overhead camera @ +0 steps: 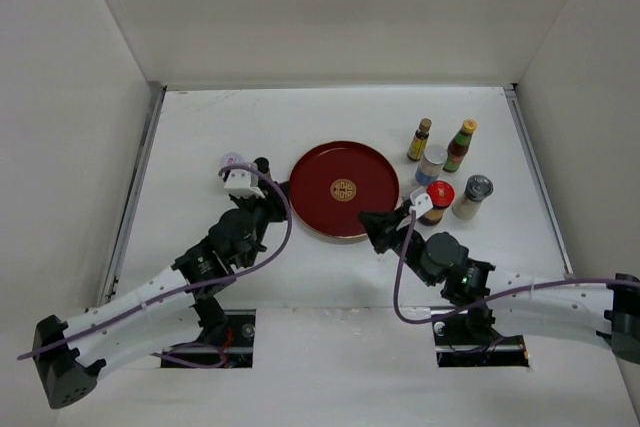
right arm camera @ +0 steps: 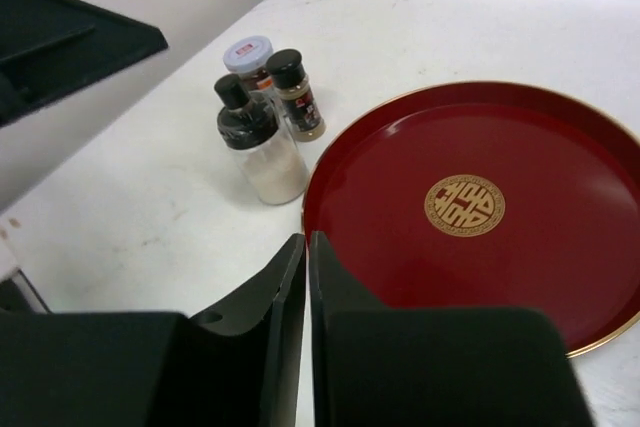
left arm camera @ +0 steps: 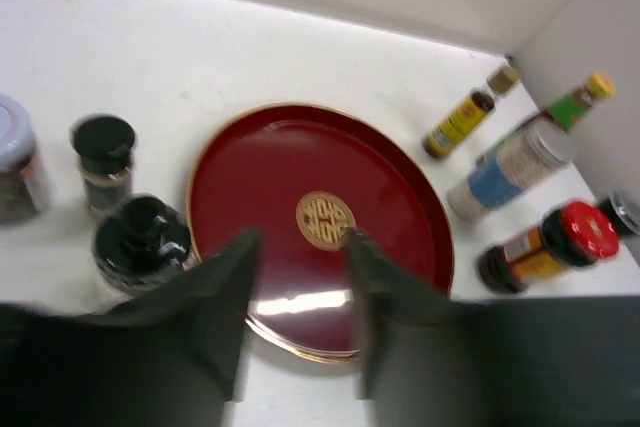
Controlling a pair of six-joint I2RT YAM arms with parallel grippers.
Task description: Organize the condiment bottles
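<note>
A lab test booth: plain white walls (overhead camera: 330, 7) boxing in a white table (overhead camera: 225, 127).

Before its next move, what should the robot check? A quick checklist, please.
1. Red tray empty: ok.
2. Left gripper open, holding nothing: ok.
3. Right gripper open for a grab: not ok, it is shut.
4. Three bottles left of tray, five bottles right, all upright: ok.
5. Red-capped bottle clear of right wrist: cannot tell, very close.

White table (overhead camera: 200, 127), plain white walls (overhead camera: 330, 7) (evenly lit)
</note>
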